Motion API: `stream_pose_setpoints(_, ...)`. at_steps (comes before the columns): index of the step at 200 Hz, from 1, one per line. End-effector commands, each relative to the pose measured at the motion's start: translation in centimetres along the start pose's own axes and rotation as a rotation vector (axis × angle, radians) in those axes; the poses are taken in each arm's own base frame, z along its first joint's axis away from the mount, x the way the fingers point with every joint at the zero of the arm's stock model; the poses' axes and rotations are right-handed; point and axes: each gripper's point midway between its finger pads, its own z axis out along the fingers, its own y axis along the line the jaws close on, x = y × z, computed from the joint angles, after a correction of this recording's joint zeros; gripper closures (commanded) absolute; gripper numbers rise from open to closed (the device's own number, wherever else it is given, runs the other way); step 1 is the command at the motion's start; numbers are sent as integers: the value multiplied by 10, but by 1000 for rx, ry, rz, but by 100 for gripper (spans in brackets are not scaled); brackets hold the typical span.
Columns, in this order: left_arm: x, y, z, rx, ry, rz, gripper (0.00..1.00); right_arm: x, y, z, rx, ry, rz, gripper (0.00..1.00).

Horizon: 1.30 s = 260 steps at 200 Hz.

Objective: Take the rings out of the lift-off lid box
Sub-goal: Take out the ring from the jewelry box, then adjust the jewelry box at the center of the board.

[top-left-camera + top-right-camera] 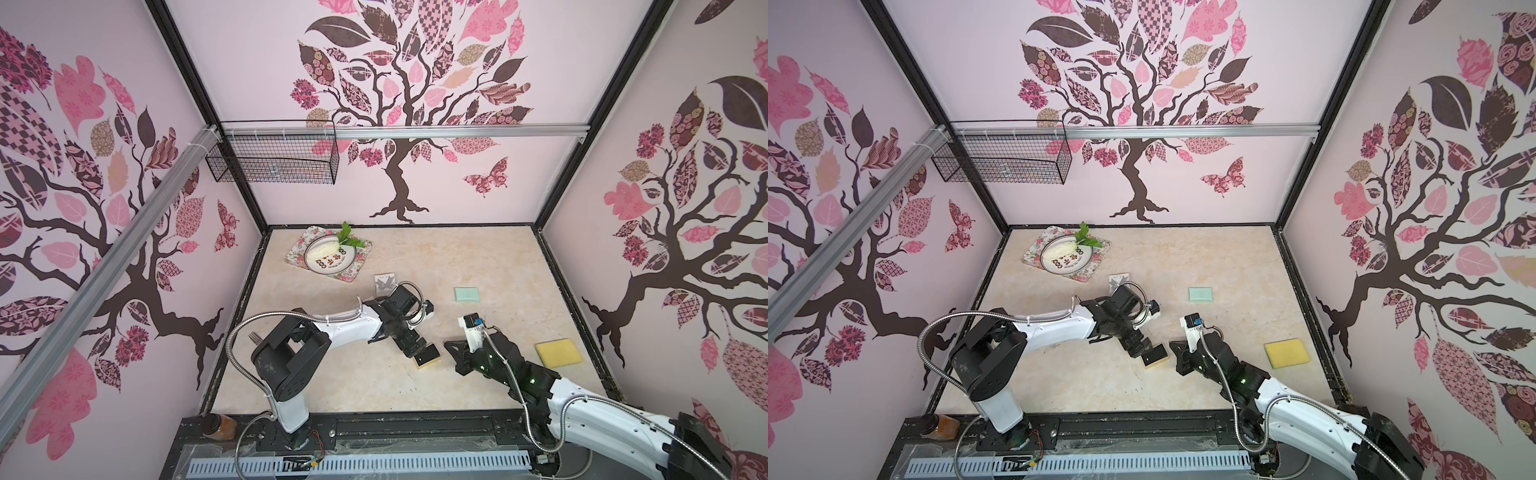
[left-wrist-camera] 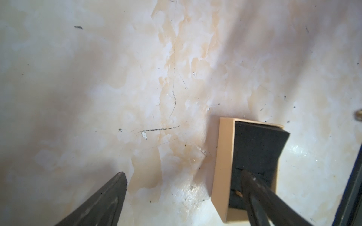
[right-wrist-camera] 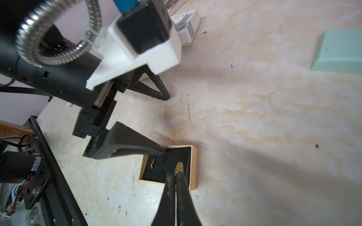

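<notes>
The lift-off lid box (image 1: 429, 357) (image 1: 1158, 357) is a small tan tray with a black foam insert and no lid on it. It also shows in the wrist views (image 2: 225, 166) (image 3: 194, 166). My left gripper (image 2: 183, 175) is open. One of its fingers (image 3: 137, 146) rests with its tip on the foam, the other stands wide beside the box. My right gripper (image 3: 177, 173) (image 1: 448, 345) is shut over the box on a small gold-coloured ring (image 3: 179, 167). A gold-coloured ring (image 3: 153, 163) sits in a slot of the foam. Other rings are not visible.
A white patterned box (image 1: 384, 282) lies behind the left arm. A mint-green flat piece (image 1: 467, 295) and a yellow sponge (image 1: 558, 353) lie to the right. At the back left a plate (image 1: 328, 253) stands on a floral tray. A jar (image 1: 218, 424) stands at the front left edge.
</notes>
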Motion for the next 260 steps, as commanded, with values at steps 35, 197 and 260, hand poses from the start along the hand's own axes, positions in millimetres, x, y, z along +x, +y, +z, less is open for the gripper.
stream_pose_setpoints(35, -25, -8, -14, 25, -62, 37, 6, 24, 13, -6, -43, 178, 133, 100)
stream_pose_setpoints(197, -27, -18, 30, 47, 41, 113, 6, 51, 5, -10, -25, 269, 218, 100)
stream_pose_setpoints(260, -21, -12, 39, 28, 63, 101, 6, 51, 4, -10, -20, 263, 219, 100)
